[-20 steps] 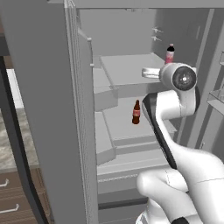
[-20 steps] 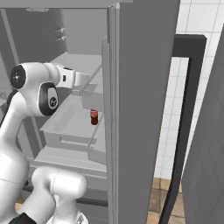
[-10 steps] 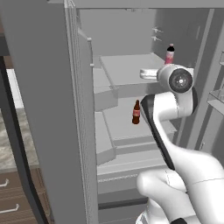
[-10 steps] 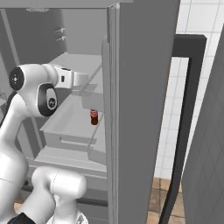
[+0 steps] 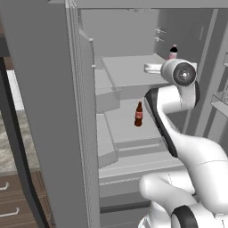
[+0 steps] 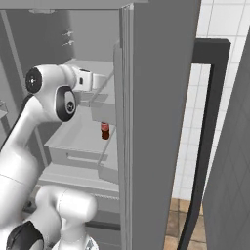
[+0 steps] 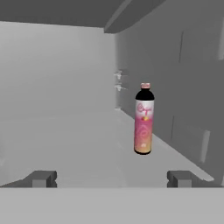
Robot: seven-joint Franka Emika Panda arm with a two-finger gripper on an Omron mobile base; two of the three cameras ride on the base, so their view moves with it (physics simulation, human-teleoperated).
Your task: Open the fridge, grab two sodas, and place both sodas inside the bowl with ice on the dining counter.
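The grey fridge [image 5: 44,111] stands open, and my arm reaches onto its upper shelf [image 5: 129,67]. A dark soda bottle with a pink label [image 7: 144,119] stands upright at the shelf's back right, also seen behind my wrist [image 5: 173,51]. My gripper [image 7: 111,179] is open, with the fingertips [image 7: 41,178] wide apart. It is short of that bottle and a little to its left, touching nothing. A second soda [image 5: 139,114] with a red label stands upright on the shelf below [image 6: 104,130]. The bowl and the dining counter are out of view.
The open left door [image 5: 75,133] and right door [image 6: 156,122] flank the arm closely. Grey side walls and the shelf edge [image 7: 188,162] box in the hand. A dark frame [image 6: 210,122] and white tiled wall lie to the right, and wooden drawers [image 5: 9,200] at lower left.
The wrist has shifted only slightly over the upper shelf. Both bottles stand where they were and the jaws have stayed open.
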